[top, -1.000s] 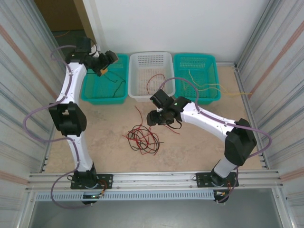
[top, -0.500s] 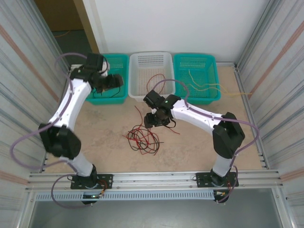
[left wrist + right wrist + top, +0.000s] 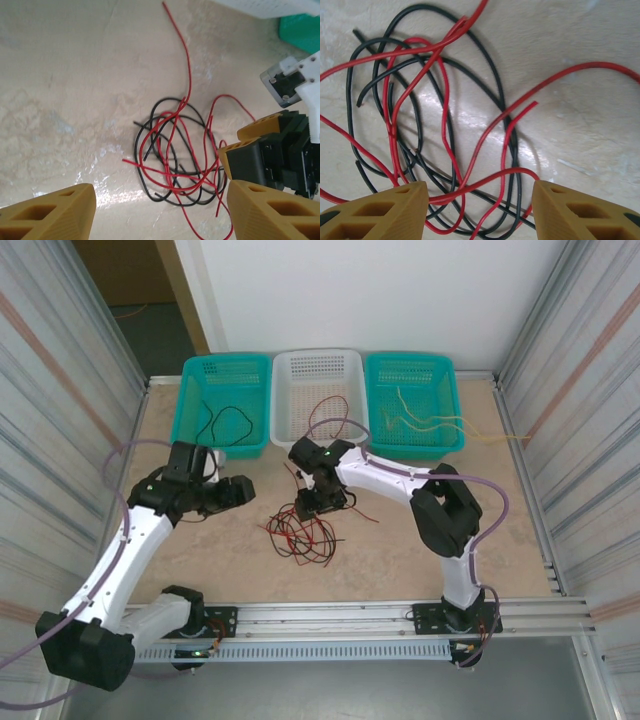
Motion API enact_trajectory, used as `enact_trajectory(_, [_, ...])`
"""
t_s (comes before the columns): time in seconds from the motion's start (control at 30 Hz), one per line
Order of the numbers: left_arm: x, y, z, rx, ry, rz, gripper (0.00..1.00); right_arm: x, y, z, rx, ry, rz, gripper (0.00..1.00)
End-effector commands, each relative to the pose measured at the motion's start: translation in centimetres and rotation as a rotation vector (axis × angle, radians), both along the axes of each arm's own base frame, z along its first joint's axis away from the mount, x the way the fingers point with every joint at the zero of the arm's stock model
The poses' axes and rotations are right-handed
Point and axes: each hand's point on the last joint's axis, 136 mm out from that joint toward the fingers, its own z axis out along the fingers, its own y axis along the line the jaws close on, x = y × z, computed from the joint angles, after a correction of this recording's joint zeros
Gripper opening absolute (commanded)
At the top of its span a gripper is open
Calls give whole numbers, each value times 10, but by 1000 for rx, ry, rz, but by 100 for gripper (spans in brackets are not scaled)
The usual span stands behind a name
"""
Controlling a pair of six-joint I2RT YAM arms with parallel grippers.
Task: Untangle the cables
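A tangle of thin red and black cables (image 3: 300,532) lies on the table in front of the arms, and it shows up close in the left wrist view (image 3: 175,150) and the right wrist view (image 3: 445,125). My right gripper (image 3: 314,504) hangs open right over the tangle's far edge, its fingers (image 3: 380,212) straddling several red and black strands without touching them. My left gripper (image 3: 243,490) is open to the left of the tangle, with part of the tangle showing between its fingers (image 3: 50,212). From the left wrist, the right gripper (image 3: 265,160) appears beside the tangle.
Three baskets stand at the back. The left teal one (image 3: 190,425) holds black cables (image 3: 228,423), the white one (image 3: 318,368) holds a red cable (image 3: 325,412), and the right teal one (image 3: 412,375) holds pale yellow cables (image 3: 425,420), some trailing onto the table.
My left arm has swung from the left teal basket out over the table beside the tangle. My right gripper has come lower over the tangle.
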Motion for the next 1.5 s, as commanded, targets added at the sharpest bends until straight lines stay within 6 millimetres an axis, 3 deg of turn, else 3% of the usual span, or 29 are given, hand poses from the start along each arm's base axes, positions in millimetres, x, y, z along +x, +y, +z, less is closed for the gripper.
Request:
enact_trajectory(0.0, [-7,-7,-2,-69,30,8,69,-15,-3,-14,-49,63,93,57])
enact_trajectory(0.17, [-12,-9,-11,-95,51,21,69,-13,-1,-7,-61,20,121,59])
enact_trajectory(0.37, [-19,-6,-26,-112,103,74,68,-15,27,16,19,-74,217,65])
enact_trajectory(0.53, [-22,-5,-32,-161,129,113,67,-23,49,9,33,-54,310,65])
enact_trajectory(0.8, [-25,19,-30,-249,138,224,64,-39,73,-4,8,-13,436,63])
enact_trajectory(0.9, [-24,21,-28,-266,133,230,63,-40,68,-19,-41,15,425,56])
enact_trajectory(1.1, [-19,17,-24,-285,134,210,62,-32,74,-11,-34,-16,414,42])
enact_trajectory(1.17, [-16,15,-21,-292,128,206,61,-28,72,-8,-29,-32,399,26])
enact_trajectory(1.23, [-14,14,-18,-299,123,201,61,-22,66,-2,-28,-69,371,14])
enact_trajectory(1.3, [-11,11,-14,-310,113,188,61,-13,62,13,1,-115,333,10])
enact_trajectory(1.47, [-2,-11,2,-319,66,117,62,4,53,79,148,-240,238,6])
